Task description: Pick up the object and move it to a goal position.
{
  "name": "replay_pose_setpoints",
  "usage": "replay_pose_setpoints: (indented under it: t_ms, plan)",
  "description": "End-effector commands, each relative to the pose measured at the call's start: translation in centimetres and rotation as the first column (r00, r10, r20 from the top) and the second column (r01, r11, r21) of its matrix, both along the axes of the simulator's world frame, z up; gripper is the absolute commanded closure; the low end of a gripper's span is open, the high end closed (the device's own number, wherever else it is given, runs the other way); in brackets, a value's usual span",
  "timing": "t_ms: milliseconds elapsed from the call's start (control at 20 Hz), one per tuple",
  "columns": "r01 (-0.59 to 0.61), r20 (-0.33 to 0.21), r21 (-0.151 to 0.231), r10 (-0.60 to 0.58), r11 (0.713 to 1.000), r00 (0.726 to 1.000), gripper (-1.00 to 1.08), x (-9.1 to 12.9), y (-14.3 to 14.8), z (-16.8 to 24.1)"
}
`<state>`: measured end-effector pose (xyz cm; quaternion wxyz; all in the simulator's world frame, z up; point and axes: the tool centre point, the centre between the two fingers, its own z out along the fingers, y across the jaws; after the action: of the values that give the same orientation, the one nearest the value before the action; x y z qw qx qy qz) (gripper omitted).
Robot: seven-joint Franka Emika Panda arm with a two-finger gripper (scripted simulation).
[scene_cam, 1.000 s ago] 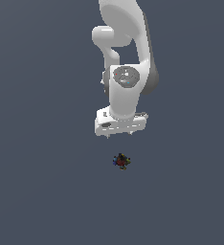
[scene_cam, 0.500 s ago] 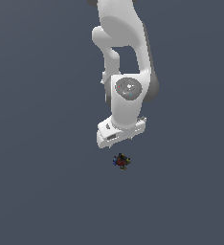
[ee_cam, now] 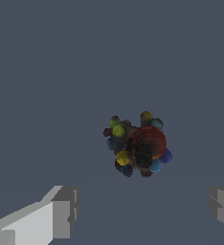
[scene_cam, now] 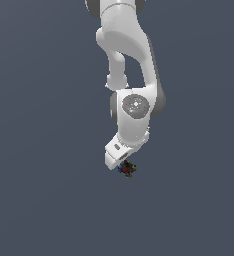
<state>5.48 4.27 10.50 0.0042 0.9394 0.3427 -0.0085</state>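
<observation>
The object [scene_cam: 127, 168] is a tiny dark clump with red, blue and yellow specks, lying on the grey floor. In the exterior view the white gripper [scene_cam: 118, 159] hangs just above it and leaves it in full view. In the wrist view the object [ee_cam: 137, 143] shows large, with a red ball in its middle. The two grey fingertips [ee_cam: 61, 210] stand wide apart, one on each side, and nothing is between them. The gripper [ee_cam: 142, 210] is open and does not touch the object.
The flat grey floor [scene_cam: 44, 190] spreads all around with nothing else on it. The white arm [scene_cam: 131, 75] reaches down from the top of the exterior view.
The arm has come down toward the object over the last second. The gripper now sits just above the clump, where before a clear gap showed. The object has not moved.
</observation>
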Motion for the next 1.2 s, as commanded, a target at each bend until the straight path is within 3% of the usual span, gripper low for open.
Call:
replay_pose_setpoints:
  t_ms: [0,550,1150]
  plan:
    - [-0.068,0.002,0.003,0.068,0.998,0.998,-0.92,0.6,0.1,-0.6]
    - [-0.246,0.011,0.012,0.246,0.969,0.969,-0.92,2.0,0.4,-2.3]
    - [-0.267,0.012,0.014,0.267,0.964,0.964,-0.92,2.2,0.4,-3.5]
